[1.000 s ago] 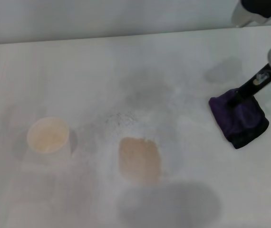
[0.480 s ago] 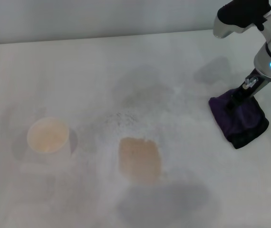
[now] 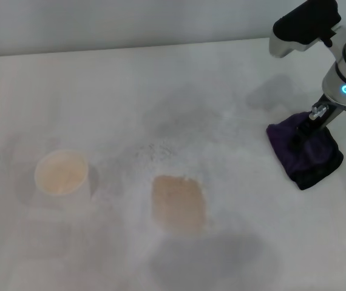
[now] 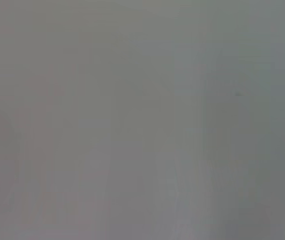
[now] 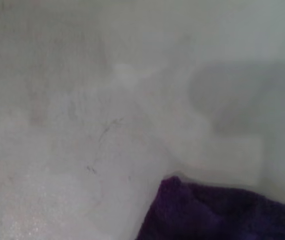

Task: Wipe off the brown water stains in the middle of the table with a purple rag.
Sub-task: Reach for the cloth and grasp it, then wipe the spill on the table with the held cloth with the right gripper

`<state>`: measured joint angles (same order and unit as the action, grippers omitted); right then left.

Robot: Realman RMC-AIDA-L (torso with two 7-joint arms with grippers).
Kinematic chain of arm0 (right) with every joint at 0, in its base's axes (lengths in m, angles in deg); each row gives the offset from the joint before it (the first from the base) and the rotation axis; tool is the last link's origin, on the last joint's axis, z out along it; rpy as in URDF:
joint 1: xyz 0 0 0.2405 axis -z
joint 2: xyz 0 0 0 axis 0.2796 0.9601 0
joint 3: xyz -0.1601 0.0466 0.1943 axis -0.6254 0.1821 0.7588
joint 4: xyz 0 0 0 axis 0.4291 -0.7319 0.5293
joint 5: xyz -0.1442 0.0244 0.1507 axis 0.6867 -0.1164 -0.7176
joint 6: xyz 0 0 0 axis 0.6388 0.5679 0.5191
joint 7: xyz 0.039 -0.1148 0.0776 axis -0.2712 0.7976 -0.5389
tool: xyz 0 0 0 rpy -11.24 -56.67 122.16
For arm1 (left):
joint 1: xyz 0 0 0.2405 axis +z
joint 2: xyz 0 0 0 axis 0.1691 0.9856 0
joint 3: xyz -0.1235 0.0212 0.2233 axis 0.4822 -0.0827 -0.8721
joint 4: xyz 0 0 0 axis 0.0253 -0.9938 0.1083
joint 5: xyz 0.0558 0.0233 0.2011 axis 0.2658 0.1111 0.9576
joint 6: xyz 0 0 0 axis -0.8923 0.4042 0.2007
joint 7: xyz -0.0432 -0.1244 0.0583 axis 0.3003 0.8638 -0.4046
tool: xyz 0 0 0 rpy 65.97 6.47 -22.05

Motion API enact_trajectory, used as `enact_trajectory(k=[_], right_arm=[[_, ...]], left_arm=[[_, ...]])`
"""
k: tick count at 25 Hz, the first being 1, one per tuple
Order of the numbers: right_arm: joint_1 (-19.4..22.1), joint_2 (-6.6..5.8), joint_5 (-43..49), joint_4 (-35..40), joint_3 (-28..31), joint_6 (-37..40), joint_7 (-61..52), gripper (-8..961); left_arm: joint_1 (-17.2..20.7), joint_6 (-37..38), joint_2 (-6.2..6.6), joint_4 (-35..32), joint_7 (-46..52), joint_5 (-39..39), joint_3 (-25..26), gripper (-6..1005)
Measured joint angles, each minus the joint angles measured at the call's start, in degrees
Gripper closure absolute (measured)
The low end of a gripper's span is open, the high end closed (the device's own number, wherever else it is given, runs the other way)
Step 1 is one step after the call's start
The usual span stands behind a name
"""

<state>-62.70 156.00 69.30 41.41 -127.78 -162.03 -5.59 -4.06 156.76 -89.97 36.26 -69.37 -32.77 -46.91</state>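
The purple rag (image 3: pixel 309 154) lies folded on the right side of the white table (image 3: pixel 161 91), with its black edge toward the front. My right gripper (image 3: pixel 305 128) reaches down from the upper right and its tip is at the rag's top, touching it. The rag also shows in the right wrist view (image 5: pixel 217 215), close under the camera. The brown water stain (image 3: pixel 178 203) is a pale tan patch in the middle of the table, well to the left of the rag. My left gripper is out of view; the left wrist view shows only a plain grey surface.
A white paper cup (image 3: pixel 61 173) holding pale tan liquid stands on the left of the table. A grey shadow blotch (image 3: pixel 215 257) lies just in front of the stain. The table's far edge (image 3: pixel 130 50) meets a grey wall.
My right arm has swung further into view from the upper right and stands more upright over the rag. The rag, stain and cup have not moved.
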Motion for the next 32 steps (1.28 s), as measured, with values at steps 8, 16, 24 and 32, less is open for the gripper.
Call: enact_trajectory(k=[8,16,24,32], right_arm=[[-0.03,0.07,0.22,-0.33,-2.28,1.02,0.01,327],[-0.1,-0.02,0.33,-1.85,-2.34,0.25,0.17,450],[0.78,0.06,-0.22,0.16,-2.41,-0.27,1.17,769],[1.63,0.31,-4.41,0.97,-3.77,-0.85,4.87,876]], left_arm=[[0.12,0.05,0.0,0.0,0.07,0.0,0.11,122],[-0.13,0.47,0.0,0.0,0.36,0.0,-0.07,122],[-1.04,0.75,0.0,-0.02,0.14,0.21,-0.07,123],[-1.31,0.48,0.22,-0.42,0.23,0.27,-0.06,123]])
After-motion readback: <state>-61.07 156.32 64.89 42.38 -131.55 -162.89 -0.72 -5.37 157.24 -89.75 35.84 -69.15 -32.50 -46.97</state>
